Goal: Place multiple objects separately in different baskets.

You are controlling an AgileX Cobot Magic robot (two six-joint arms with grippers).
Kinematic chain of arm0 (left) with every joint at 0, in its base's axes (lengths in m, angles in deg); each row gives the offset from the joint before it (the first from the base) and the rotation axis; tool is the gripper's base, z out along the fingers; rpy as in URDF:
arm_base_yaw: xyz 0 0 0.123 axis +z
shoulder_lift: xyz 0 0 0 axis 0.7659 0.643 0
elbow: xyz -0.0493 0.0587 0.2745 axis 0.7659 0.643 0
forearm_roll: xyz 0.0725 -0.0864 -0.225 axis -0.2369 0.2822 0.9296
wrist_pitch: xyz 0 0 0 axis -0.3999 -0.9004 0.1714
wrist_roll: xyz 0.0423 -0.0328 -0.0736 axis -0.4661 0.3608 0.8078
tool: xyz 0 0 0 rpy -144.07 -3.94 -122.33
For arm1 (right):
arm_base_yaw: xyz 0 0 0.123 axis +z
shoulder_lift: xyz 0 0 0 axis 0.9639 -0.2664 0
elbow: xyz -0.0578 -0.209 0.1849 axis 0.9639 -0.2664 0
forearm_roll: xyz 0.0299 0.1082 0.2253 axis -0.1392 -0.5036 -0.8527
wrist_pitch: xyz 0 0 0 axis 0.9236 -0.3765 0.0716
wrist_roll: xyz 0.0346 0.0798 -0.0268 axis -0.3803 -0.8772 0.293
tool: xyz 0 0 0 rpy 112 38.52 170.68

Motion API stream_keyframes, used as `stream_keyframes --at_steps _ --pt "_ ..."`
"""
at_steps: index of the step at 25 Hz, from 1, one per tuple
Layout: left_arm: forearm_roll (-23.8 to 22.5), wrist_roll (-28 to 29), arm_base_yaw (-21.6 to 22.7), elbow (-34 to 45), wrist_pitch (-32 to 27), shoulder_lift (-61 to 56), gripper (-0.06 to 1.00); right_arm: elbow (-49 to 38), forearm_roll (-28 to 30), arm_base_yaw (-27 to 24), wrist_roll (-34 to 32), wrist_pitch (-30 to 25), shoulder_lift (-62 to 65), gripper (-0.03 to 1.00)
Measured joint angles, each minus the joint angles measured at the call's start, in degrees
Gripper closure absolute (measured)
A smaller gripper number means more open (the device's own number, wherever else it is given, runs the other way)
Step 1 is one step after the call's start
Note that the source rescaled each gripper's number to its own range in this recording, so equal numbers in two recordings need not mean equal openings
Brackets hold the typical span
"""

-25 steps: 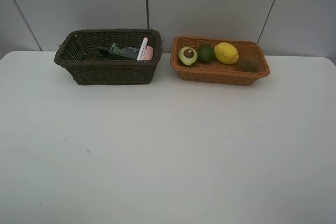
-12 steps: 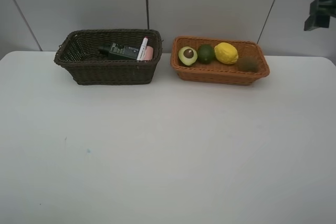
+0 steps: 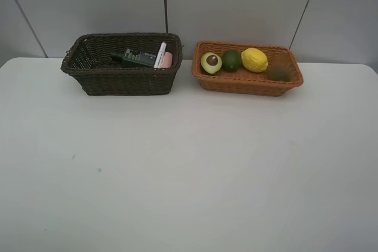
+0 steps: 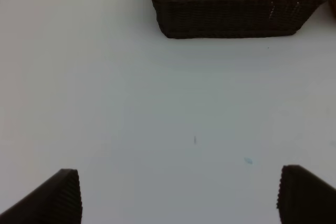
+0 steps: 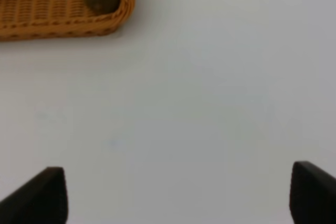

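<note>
white bench (image 3: 189,163) lies bare under both arms; left gripper (image 4: 178,195) and right gripper (image 5: 178,192) gape wide, empty. beyond, dark basket (image 3: 94,81) holds bottles and marker (image 3: 160,55), tan basket (image 3: 248,84) the fruit; nothing looks left to pick.

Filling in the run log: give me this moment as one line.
dark basket: green bottle, marker, pink bottle | tan basket: avocado, lime, lemon, kiwi | both grippers open, empty
</note>
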Motion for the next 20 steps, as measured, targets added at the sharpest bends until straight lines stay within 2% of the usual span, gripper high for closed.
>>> stream_keyframes --at_steps 5,9,20 --pt "0.0 0.0 0.0 0.0 0.0 0.0 0.00 -1.2 -5.0 0.0 1.6 -7.3 14.1 -0.03" --pt "0.0 0.0 0.0 0.0 0.0 0.0 0.00 -1.3 -5.2 0.0 1.6 -10.4 23.2 -0.03" --pt "0.0 0.0 0.0 0.0 0.0 0.0 0.00 -1.4 -4.9 0.0 3.7 -11.5 37.1 -0.03"
